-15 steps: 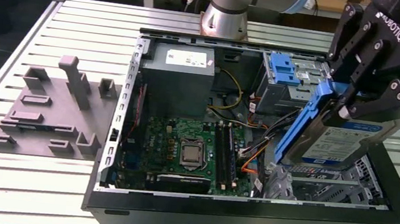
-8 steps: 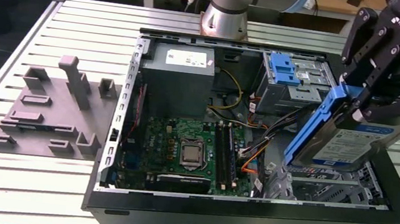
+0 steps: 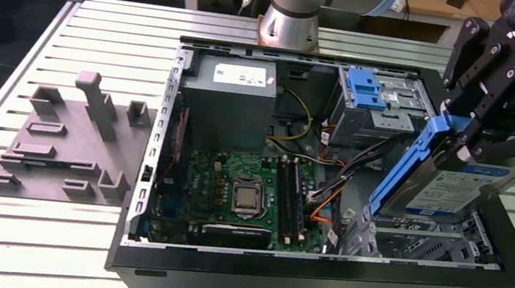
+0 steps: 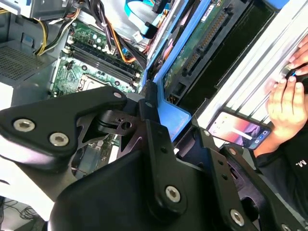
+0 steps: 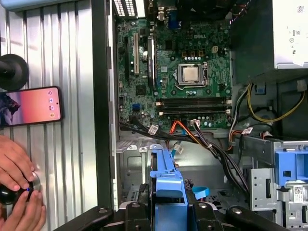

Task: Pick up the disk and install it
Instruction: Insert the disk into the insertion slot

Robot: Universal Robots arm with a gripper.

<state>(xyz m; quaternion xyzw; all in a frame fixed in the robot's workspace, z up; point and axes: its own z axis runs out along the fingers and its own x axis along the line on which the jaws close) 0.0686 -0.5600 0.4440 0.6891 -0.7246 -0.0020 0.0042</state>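
The pincer [image 3: 482,142] pinches the disk [image 3: 444,185] by its upper end over the open computer case [image 3: 319,280]; the disk hangs beneath it, long axis steeply tilted, its lower end just above the case's metal drive bay [image 3: 422,241].

The slatted metal bench [image 3: 30,234] carries an open computer case [image 3: 319,284]. A grey fixture [image 3: 60,149] and a phone [image 5: 31,106] lie beside it.
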